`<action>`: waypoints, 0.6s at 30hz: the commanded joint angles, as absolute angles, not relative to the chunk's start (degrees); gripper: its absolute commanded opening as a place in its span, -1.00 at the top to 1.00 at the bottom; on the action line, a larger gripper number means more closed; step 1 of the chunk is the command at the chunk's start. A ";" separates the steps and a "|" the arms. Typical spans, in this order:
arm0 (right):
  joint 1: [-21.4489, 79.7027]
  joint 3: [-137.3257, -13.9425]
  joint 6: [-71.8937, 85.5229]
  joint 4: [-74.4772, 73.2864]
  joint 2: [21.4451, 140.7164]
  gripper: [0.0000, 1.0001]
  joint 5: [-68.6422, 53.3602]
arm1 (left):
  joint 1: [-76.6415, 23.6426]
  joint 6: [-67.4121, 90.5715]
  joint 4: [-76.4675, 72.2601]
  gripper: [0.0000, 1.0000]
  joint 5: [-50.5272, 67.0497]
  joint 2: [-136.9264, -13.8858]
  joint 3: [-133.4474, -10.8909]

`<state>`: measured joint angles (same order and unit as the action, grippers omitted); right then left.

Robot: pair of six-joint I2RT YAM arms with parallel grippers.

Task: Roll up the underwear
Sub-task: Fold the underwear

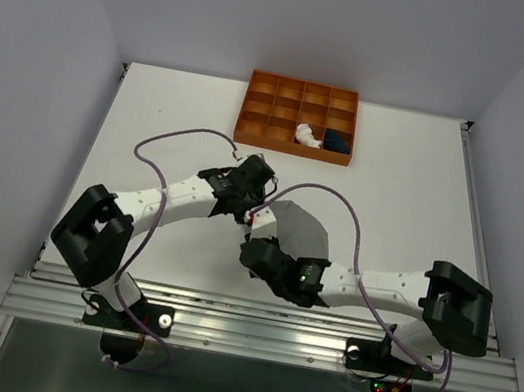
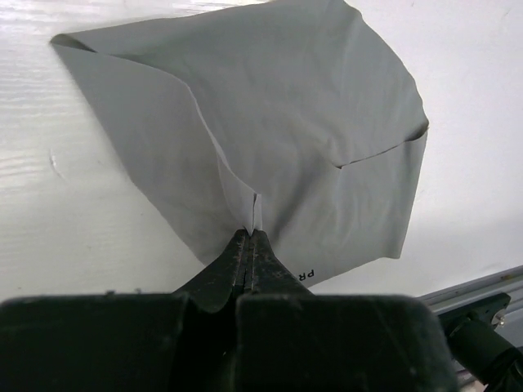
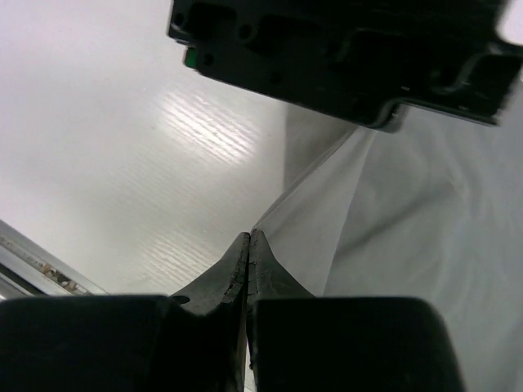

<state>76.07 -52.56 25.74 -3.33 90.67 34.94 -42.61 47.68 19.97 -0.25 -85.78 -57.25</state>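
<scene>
The grey underwear (image 1: 299, 229) hangs partly folded over the white table between my two arms. In the left wrist view the grey underwear (image 2: 286, 122) spreads out ahead, and my left gripper (image 2: 252, 233) is shut on a raised fold of it. My left gripper (image 1: 256, 209) sits at the cloth's left edge in the top view. My right gripper (image 3: 249, 235) is shut at the near corner of the grey underwear (image 3: 425, 245), where the cloth's edge runs into its tips. A pale rolled underwear (image 1: 307, 135) and a navy underwear (image 1: 338, 141) sit in the orange tray.
The orange compartment tray (image 1: 270, 108) stands at the back of the table. The left arm's black wrist housing (image 3: 343, 57) hangs close above my right gripper. The table's metal front rail (image 1: 259, 328) runs just in front of the right arm's wrist (image 1: 280, 265).
</scene>
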 commanded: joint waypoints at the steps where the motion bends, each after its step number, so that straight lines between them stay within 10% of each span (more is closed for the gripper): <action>1: 73.57 -49.23 29.97 -2.90 85.27 0.99 35.24 | -43.94 44.65 19.25 1.00 -1.49 -89.11 -63.70; 18: 65.31 -39.12 37.52 -9.84 71.72 0.99 32.26 | -49.83 39.20 24.34 1.00 -1.05 -107.39 -84.81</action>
<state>66.46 -40.47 34.59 -8.56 74.35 33.63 -49.17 41.76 23.20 0.16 -107.04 -80.07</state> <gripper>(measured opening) 0.016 0.022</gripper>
